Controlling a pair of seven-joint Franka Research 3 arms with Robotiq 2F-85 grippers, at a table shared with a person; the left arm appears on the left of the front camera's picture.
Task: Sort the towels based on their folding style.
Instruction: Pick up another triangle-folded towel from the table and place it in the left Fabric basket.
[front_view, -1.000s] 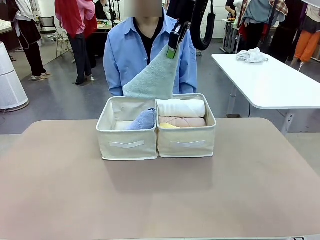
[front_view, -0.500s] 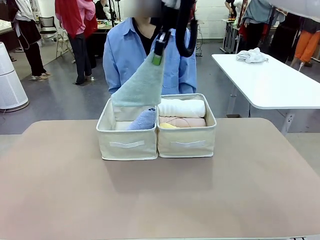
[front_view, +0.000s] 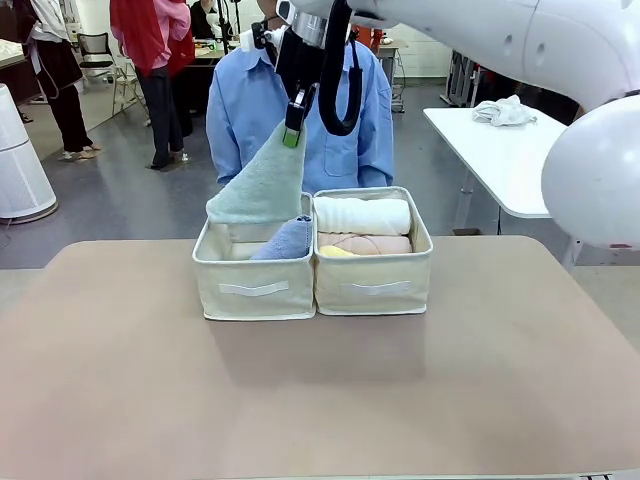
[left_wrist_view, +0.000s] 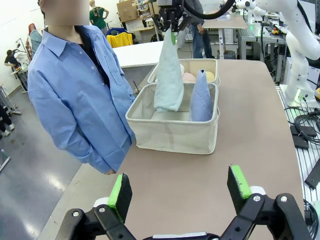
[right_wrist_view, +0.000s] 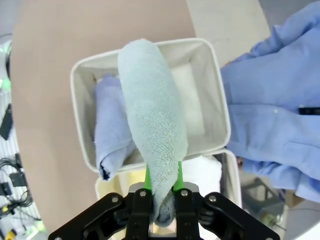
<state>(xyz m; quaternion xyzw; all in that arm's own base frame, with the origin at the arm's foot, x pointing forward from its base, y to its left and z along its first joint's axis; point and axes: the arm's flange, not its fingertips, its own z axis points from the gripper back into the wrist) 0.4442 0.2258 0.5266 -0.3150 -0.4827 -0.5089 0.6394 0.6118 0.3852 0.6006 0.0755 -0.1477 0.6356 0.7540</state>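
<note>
My right gripper (front_view: 292, 130) is shut on the tip of the grey-green cone towel (front_view: 260, 186), which hangs over the left beige bin (front_view: 252, 285). The same towel (right_wrist_view: 155, 125) dangles from my right gripper (right_wrist_view: 163, 192) above that bin (right_wrist_view: 215, 90), its lower end near the rim. A lavender-blue cone towel (front_view: 284, 240) stands inside the left bin. The right bin (front_view: 372, 282) holds a white roll (front_view: 362, 215), a pink roll (front_view: 366, 243) and a yellow roll (front_view: 335, 252). My left gripper (left_wrist_view: 179, 190) is open, off the near table end. The charcoal roll is hidden.
A person in a blue shirt (front_view: 250, 110) stands right behind the bins. A white side table (front_view: 540, 160) with a white cloth heap (front_view: 503, 111) is at the right. The brown table (front_view: 320, 390) stretches bare in front of the bins.
My right gripper has carried the grey-green cone towel leftward, from above the right bin to above the left bin, and a little lower.
</note>
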